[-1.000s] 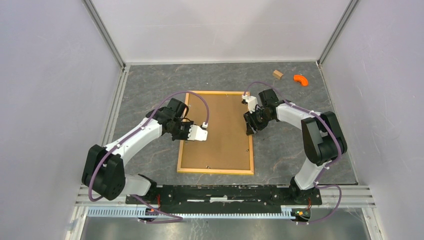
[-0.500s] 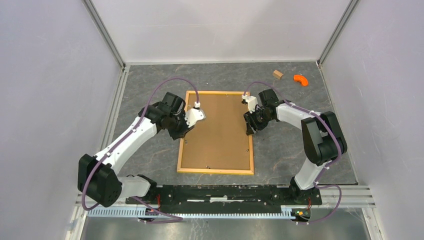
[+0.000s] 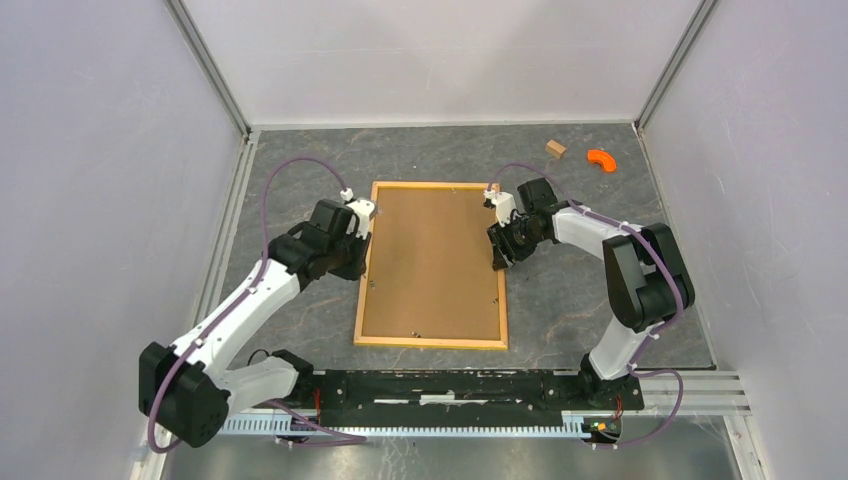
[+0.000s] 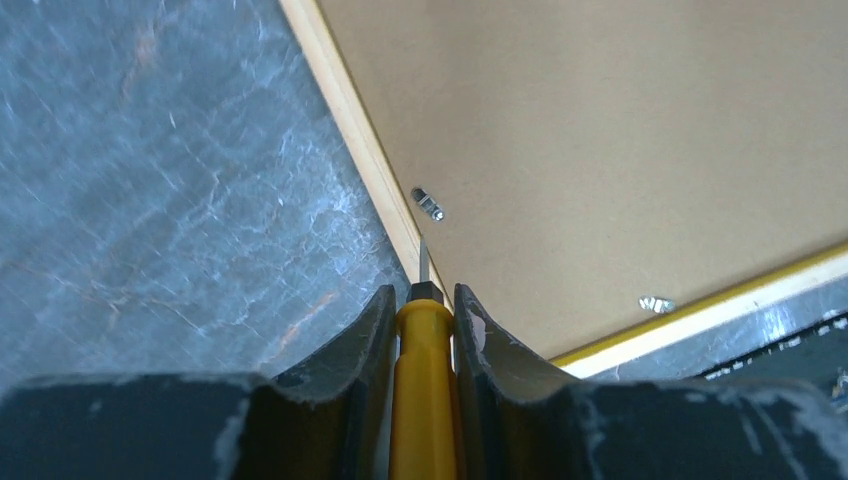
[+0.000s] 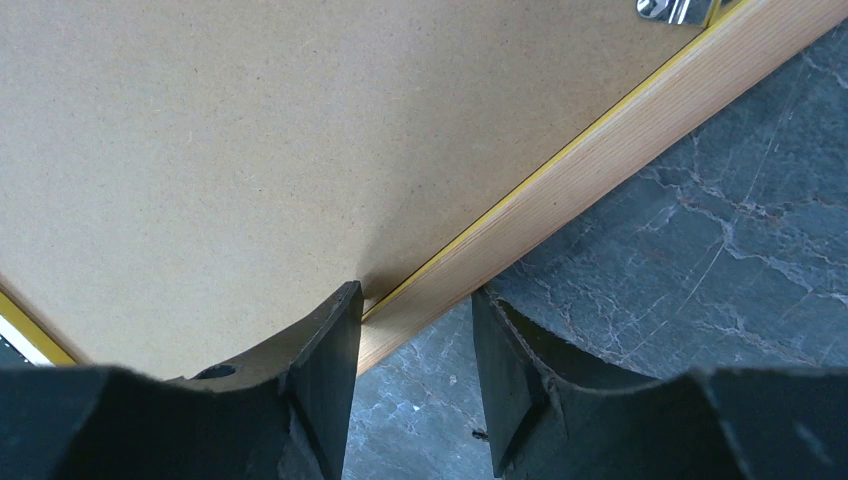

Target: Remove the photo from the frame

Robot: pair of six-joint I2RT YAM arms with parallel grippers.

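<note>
The frame (image 3: pixel 430 342) lies face down, its brown board back (image 3: pixel 432 262) up. The photo is hidden under the board. My left gripper (image 3: pixel 355 268) is at the frame's left edge, shut on a yellow-handled screwdriver (image 4: pixel 425 380). Its metal tip points at the wood edge (image 4: pixel 350 130), just short of a small clip (image 4: pixel 428 204). My right gripper (image 3: pixel 500 255) is open and straddles the frame's right wood edge (image 5: pixel 600 160). One finger sits over the board (image 5: pixel 250 130), the other over the table.
A second clip (image 4: pixel 655 304) sits near the frame's near edge and another (image 5: pixel 675 8) on the right side. A small wooden block (image 3: pixel 555 149) and an orange curved piece (image 3: pixel 601 158) lie at the back right. Walls enclose the table.
My left gripper has stayed by the frame's left edge, its wrist turning to point toward the near side. The right arm and the frame have not moved.
</note>
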